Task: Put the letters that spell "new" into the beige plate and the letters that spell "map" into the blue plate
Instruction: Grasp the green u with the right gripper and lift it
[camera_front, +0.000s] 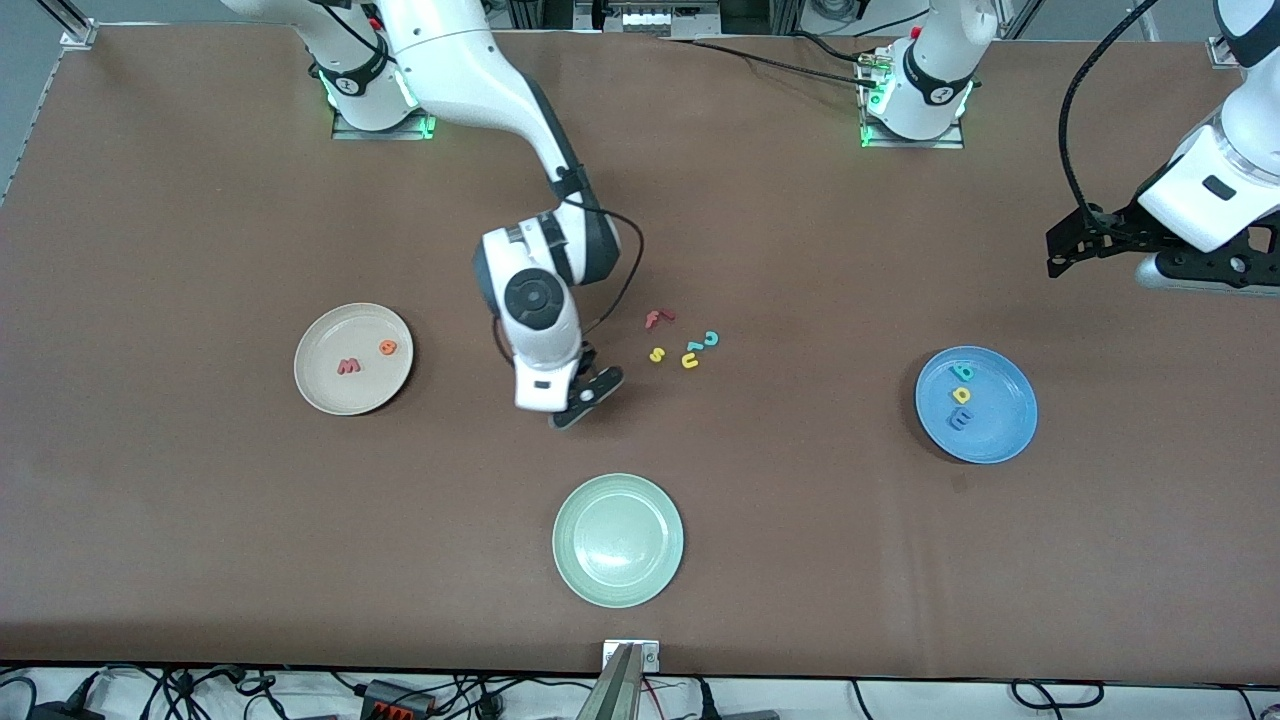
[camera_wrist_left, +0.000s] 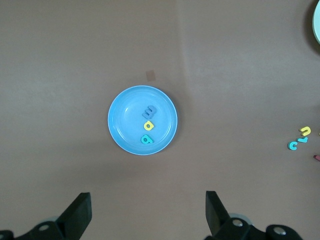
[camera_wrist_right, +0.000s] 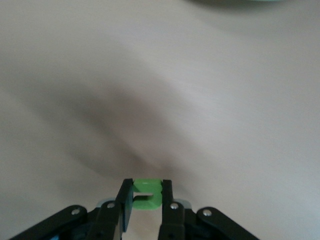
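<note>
My right gripper is shut on the green n, low over the table beside the loose letters. The n is hidden by the hand in the front view. The beige plate toward the right arm's end holds the salmon-red w and the orange e. The blue plate toward the left arm's end holds the teal p, the yellow a and the periwinkle m. My left gripper waits open and empty, high over the table's left-arm end.
A pale green plate lies near the front edge. Loose letters sit mid-table: a red f, a teal c, a yellow s and a yellow u.
</note>
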